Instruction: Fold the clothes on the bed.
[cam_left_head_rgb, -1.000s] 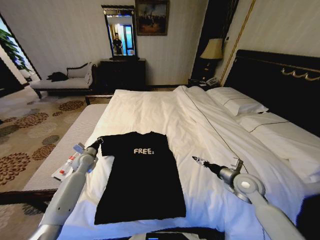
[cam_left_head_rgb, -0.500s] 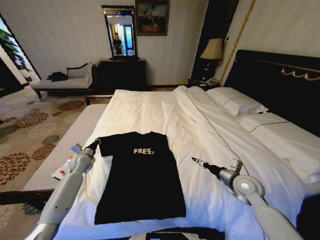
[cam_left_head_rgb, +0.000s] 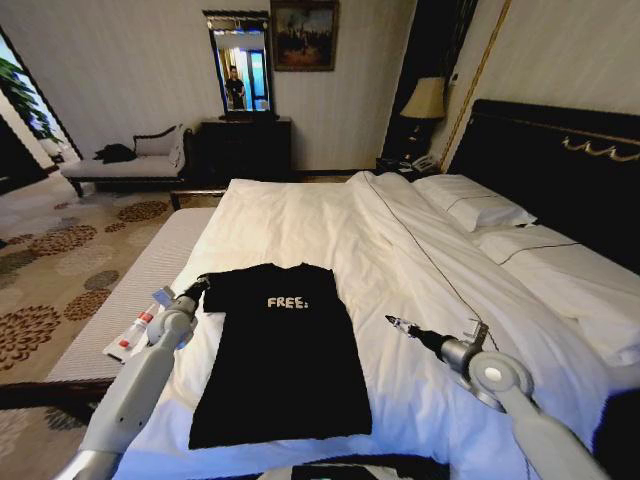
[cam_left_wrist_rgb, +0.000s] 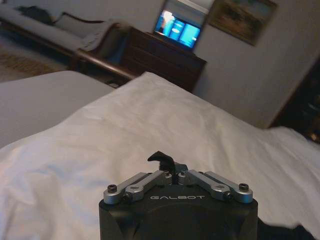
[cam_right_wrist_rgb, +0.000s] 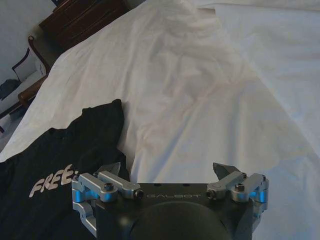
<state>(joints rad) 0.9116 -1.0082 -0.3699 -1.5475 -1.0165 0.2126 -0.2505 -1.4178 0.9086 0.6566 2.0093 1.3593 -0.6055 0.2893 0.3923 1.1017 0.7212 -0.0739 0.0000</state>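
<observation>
Black T-shirt (cam_left_head_rgb: 278, 350) on white bed (cam_left_head_rgb: 400, 250)

The T-shirt (cam_left_head_rgb: 280, 355) is black with white "FREE" lettering across the chest. The bed (cam_left_head_rgb: 400, 250) wears white sheets, a white duvet (cam_left_head_rgb: 300, 215) and white pillows (cam_left_head_rgb: 475, 205), against a dark wooden headboard (cam_left_head_rgb: 560, 165) trimmed in gold. The carpet (cam_left_head_rgb: 60, 270) is beige with brown floral medallions. The left claw (cam_left_wrist_rgb: 170, 167) has black fingertips on silver links; the right claw (cam_right_wrist_rgb: 170, 182) matches.

Open right hand (cam_right_wrist_rgb: 170, 172) above T-shirt (cam_right_wrist_rgb: 55, 170) and bed (cam_right_wrist_rgb: 200, 100)
</observation>
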